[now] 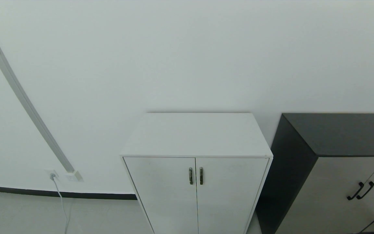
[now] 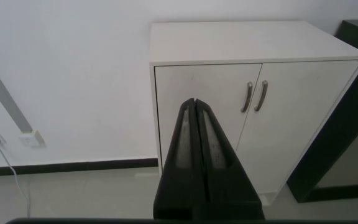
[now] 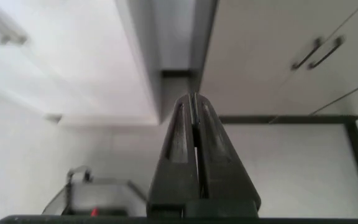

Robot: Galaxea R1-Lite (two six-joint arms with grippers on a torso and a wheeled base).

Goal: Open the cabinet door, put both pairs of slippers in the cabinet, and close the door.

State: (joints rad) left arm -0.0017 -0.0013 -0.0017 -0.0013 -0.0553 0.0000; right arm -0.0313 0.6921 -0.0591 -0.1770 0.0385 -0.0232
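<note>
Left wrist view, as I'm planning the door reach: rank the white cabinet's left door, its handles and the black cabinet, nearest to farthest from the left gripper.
1. Left door, straight ahead of the left gripper.
2. Handles, at that door's inner edge, toward the robot's right.
3. Black cabinet, farthest off, on the robot's right.

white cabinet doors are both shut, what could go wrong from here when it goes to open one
The white cabinet has its two handles side by side at the seam, so a gripper could hook both.
The left gripper and right gripper are both shut; unless one opens first it may only bump a handle.
The dark cabinet stands close on the right, leaving the right arm little room.
</note>
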